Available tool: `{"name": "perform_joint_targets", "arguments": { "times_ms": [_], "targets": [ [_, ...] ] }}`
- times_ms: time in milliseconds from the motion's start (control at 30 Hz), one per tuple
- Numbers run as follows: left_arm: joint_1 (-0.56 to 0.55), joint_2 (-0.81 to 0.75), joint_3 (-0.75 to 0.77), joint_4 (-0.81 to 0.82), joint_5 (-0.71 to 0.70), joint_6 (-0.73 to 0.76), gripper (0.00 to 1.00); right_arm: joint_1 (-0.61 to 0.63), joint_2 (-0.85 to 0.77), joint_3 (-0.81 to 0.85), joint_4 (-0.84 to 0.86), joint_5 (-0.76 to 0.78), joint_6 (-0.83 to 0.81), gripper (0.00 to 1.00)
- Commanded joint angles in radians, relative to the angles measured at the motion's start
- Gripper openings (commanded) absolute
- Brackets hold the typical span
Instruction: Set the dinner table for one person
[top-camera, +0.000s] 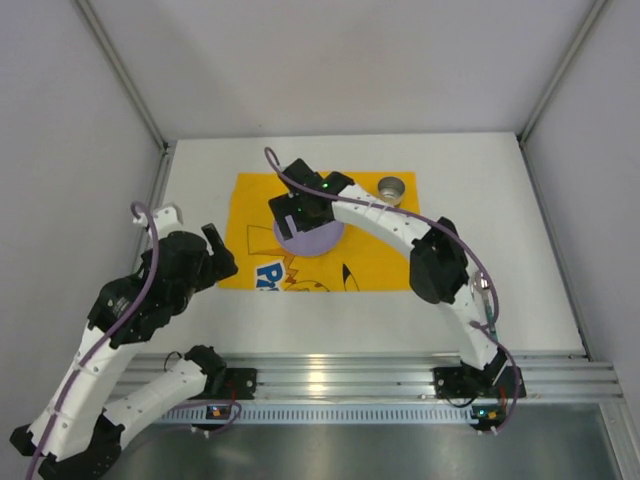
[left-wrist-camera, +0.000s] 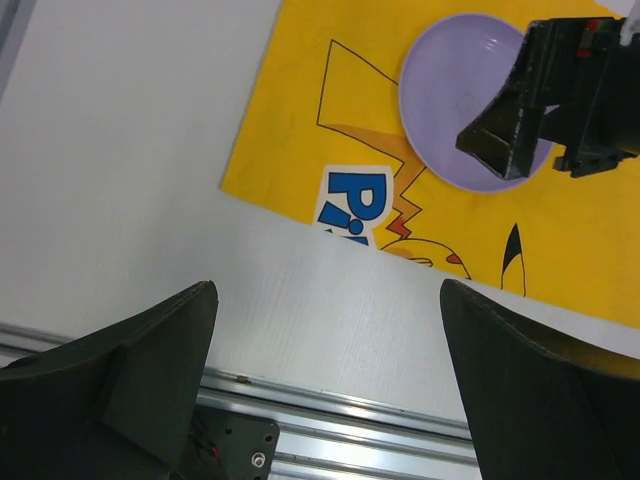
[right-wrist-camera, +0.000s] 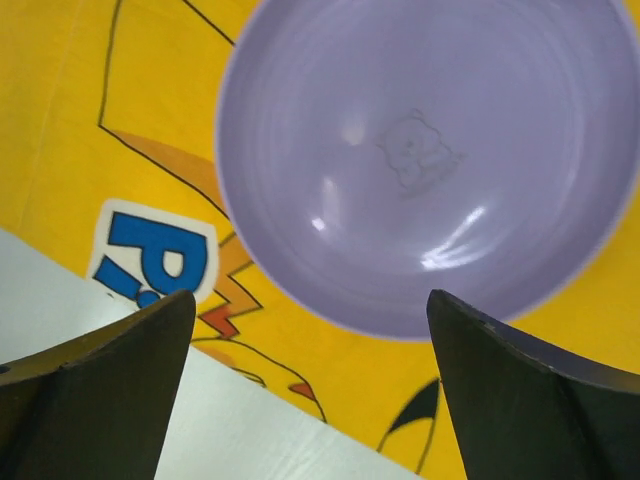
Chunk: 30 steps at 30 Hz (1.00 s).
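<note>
The white dinner table (top-camera: 500, 250) carries a yellow printed cloth mat (top-camera: 380, 255). A round purple plate (top-camera: 322, 242) lies on the mat, left of its middle. My right gripper (top-camera: 292, 222) hovers just above the plate's near-left side, open and empty. In the right wrist view the plate (right-wrist-camera: 430, 150) fills the top, with my open right gripper (right-wrist-camera: 310, 297) below its rim. My left gripper (top-camera: 222, 255) is open and empty over bare table, left of the mat. In the left wrist view my left gripper (left-wrist-camera: 328, 290) is apart from the plate (left-wrist-camera: 450, 110).
A small metal cup (top-camera: 391, 188) stands on the mat's far right corner. An aluminium rail (top-camera: 400, 375) runs along the near table edge, also in the left wrist view (left-wrist-camera: 350, 440). Grey walls enclose the left, back and right sides.
</note>
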<state>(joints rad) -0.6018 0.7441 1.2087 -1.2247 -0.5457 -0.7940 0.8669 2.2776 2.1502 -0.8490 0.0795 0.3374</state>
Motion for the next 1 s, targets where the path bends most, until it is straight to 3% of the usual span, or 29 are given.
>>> {"name": "perform_joint_targets", "arguments": {
  "times_ms": [0,133,200,267,300,333,400,533,733,833,967],
  "targets": [
    [0.0,0.046,-0.015,0.14,0.052,0.076,0.98,-0.077,-0.322,-0.134,0.042,0.057,0.002,1.0],
    [0.002,0.089,-0.031,0.224,0.102,0.116,0.98,-0.196,-0.66,-0.514,0.03,0.127,0.029,1.0],
    [0.002,0.11,-0.061,0.272,0.138,0.127,0.98,-0.34,-0.844,-0.639,-0.018,0.128,0.07,1.0],
    [0.002,0.123,-0.095,0.31,0.18,0.134,0.98,-0.525,-0.93,-0.795,-0.079,0.068,0.092,0.93],
    [0.002,0.13,-0.133,0.353,0.196,0.136,0.98,-0.579,-0.99,-0.843,-0.091,0.043,0.097,0.8],
    [0.002,0.141,-0.152,0.379,0.217,0.133,0.98,-0.682,-1.01,-0.937,-0.104,-0.03,0.1,0.76],
    [0.002,0.159,-0.187,0.418,0.269,0.131,0.98,-0.767,-1.04,-1.033,-0.102,-0.139,0.12,0.68],
    [0.004,0.221,-0.198,0.491,0.32,0.131,0.98,-0.922,-1.012,-1.249,-0.075,-0.312,0.149,0.64],
    [0.002,0.235,-0.199,0.502,0.336,0.141,0.98,-0.988,-0.969,-1.343,-0.067,-0.27,0.152,0.64],
    [0.002,0.204,-0.219,0.492,0.325,0.125,0.98,-1.097,-0.958,-1.374,-0.065,-0.273,0.137,0.67],
    [0.002,0.156,-0.258,0.476,0.316,0.095,0.98,-1.152,-0.969,-1.363,-0.081,-0.211,0.103,0.71]
  ]
}}
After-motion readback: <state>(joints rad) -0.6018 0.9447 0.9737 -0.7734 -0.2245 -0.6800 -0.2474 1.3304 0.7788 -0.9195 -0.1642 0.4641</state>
